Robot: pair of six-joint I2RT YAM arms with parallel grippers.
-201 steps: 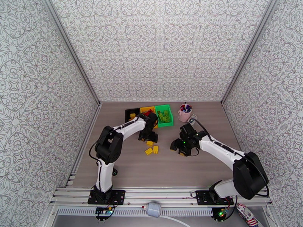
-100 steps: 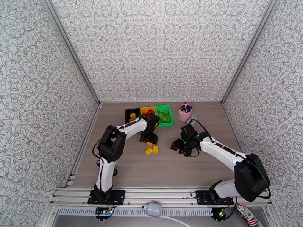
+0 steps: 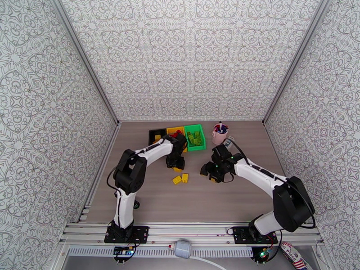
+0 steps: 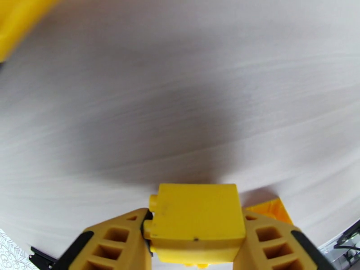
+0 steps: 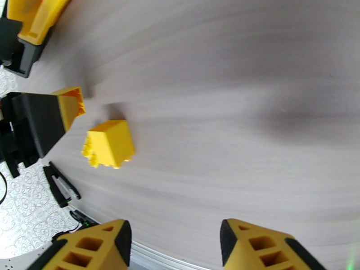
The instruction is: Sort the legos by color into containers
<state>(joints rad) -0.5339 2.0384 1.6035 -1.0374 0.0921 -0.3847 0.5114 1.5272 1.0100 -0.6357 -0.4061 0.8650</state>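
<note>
The left pincer (image 4: pixel 194 220) is clamped on a yellow lego (image 4: pixel 193 208), which sits squarely between the two yellow fingers (image 4: pixel 118 243) and touches both, just above the pale wood table (image 4: pixel 189 95). A corner of another yellow piece (image 4: pixel 269 207) peeks out at the held lego's 3 o'clock.

From above, this pincer hangs just at 6 o'clock of the bin row. The row runs black bin (image 3: pixel 154 132), yellow bin (image 3: pixel 174 129), then green bin (image 3: pixel 200 139), side by side at the far middle of the table. Green legos (image 3: pixel 194 138) lie in the green bin, and the black bin shows something yellow inside. Two loose yellow legos (image 3: pixel 181 178) lie close together on the table at 6 o'clock of the left pincer.

The right pincer (image 5: pixel 174 226) stands apart with nothing between its fingers, low over bare table. One yellow lego (image 5: pixel 109 144) lies at its 11 o'clock, clear of both fingers. A pink cup (image 3: pixel 219 136) stands at 3 o'clock of the green bin.
</note>
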